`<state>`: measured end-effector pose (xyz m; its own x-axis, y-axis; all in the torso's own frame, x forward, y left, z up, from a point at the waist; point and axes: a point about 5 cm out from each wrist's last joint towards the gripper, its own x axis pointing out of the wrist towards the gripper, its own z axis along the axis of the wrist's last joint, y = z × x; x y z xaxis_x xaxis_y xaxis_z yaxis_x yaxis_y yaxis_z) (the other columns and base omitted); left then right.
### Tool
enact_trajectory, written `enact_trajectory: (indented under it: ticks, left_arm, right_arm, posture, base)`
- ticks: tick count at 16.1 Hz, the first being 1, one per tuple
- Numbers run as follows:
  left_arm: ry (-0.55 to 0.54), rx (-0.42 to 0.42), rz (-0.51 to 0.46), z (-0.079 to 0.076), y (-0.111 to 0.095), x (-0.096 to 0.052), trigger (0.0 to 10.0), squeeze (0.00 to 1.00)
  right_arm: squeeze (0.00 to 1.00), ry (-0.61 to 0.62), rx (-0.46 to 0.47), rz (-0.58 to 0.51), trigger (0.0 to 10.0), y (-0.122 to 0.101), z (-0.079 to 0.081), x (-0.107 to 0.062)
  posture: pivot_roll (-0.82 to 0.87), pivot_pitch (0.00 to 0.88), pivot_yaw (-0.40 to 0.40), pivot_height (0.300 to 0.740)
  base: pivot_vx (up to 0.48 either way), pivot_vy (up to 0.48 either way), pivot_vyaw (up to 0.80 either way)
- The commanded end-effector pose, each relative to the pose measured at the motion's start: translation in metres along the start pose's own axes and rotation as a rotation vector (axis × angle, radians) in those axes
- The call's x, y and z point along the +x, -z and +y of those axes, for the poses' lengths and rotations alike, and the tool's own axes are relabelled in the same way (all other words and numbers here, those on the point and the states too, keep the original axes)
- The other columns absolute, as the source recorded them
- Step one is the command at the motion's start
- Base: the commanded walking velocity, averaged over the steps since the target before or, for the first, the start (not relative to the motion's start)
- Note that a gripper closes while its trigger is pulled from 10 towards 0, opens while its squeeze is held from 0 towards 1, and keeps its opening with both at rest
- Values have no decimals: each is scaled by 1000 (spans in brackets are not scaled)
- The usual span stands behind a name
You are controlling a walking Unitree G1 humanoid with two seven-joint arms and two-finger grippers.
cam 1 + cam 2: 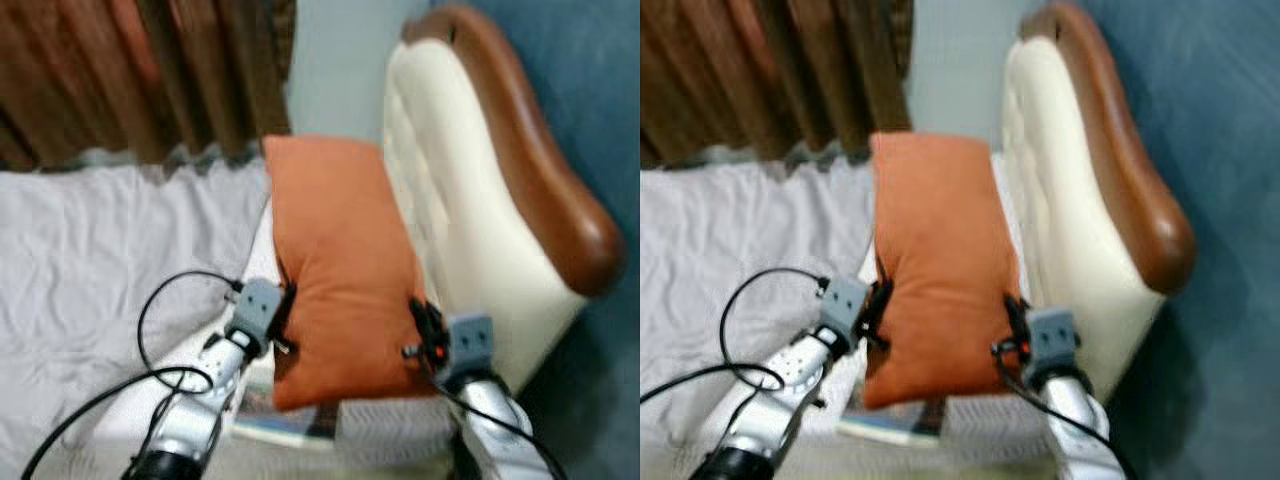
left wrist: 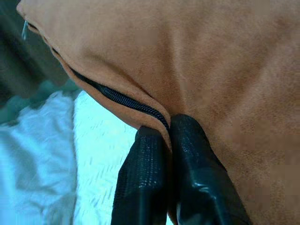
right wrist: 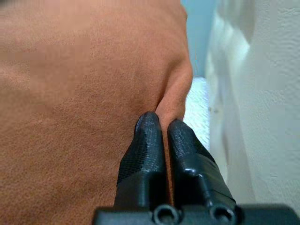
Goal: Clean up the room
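An orange cushion [image 1: 340,260] hangs lengthwise above the bed, held by both grippers at its lower sides. My left gripper [image 1: 283,305] is shut on the cushion's left edge; the left wrist view has its black fingers [image 2: 187,159] pinching the fabric beside the zipper [image 2: 117,98]. On the cushion's right edge my right gripper [image 1: 420,318] is shut too, and the right wrist view has the fingertips [image 3: 149,131] clamped on a fold of the orange fabric [image 3: 70,103]. The cushion's upper end reaches the head of the bed, next to the headboard.
A cream tufted headboard [image 1: 450,190] with a brown wooden rim [image 1: 530,150] stands at the right. A wrinkled white sheet [image 1: 90,260] covers the bed on the left. Brown curtains [image 1: 120,70] hang behind. A book or magazine [image 1: 285,425] lies under the cushion's lower edge.
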<state>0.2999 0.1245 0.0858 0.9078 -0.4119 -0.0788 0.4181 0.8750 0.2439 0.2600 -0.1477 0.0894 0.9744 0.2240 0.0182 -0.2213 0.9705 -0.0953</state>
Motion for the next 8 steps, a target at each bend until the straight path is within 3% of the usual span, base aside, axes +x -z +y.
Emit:
enact_trajectory:
  ticks: [1,4,8]
  left_arm:
    - [-42,39,-64,10,-13,5,10000,0]
    - [-31,13,-57,9,-12,5,10000,0]
    - [-13,-12,-49,7,-9,3,10000,0]
  right_arm:
    - [0,71,-22,-20,10000,-5,-18,-4]
    - [0,68,-21,-21,10000,-5,-18,-4]
    - [0,55,-22,1,10000,-3,-15,-3]
  posture:
    - [-110,0,78,740]
    - [-110,5,76,740]
    - [-110,16,71,740]
  base:
    - [0,0,0]
    - [0,0,0]
    - [454,0,0]
